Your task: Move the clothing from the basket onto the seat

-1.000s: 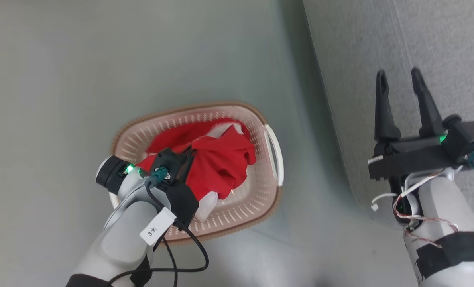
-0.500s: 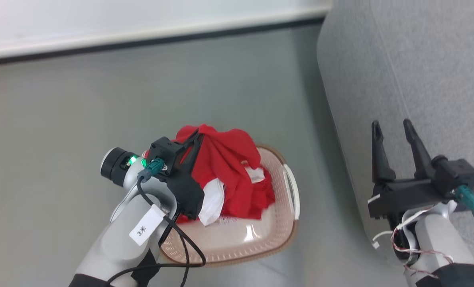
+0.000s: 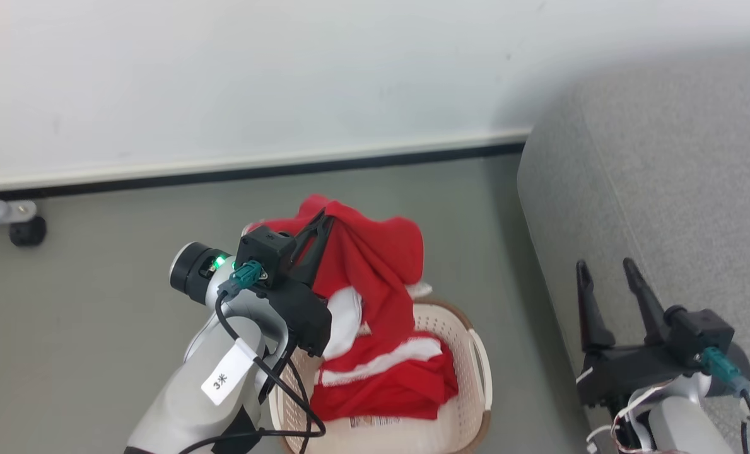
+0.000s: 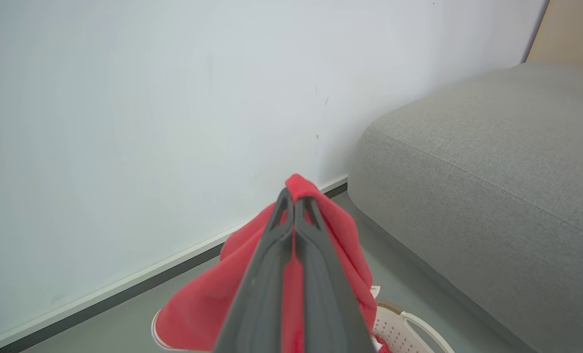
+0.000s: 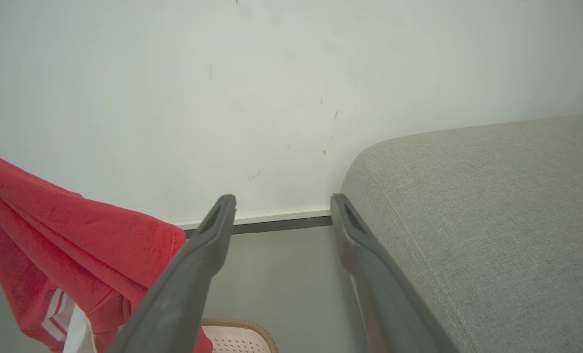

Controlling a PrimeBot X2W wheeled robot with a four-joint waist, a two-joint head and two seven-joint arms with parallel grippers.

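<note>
The left hand (image 3: 323, 222), fingers pressed together, pinches red clothing (image 3: 375, 271) that hangs down into the basket (image 3: 483, 378), while the right hand (image 3: 605, 265) hovers spread by the grey seat (image 3: 665, 189)

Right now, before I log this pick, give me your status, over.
Left gripper shut on clothing, held above basket, lower folds inside it. Right gripper open at seat edge. No obstacle seen toward seat.

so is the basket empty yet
Not empty: some red clothing lies in the basket; the rest hangs from the shut left pincer.
</note>
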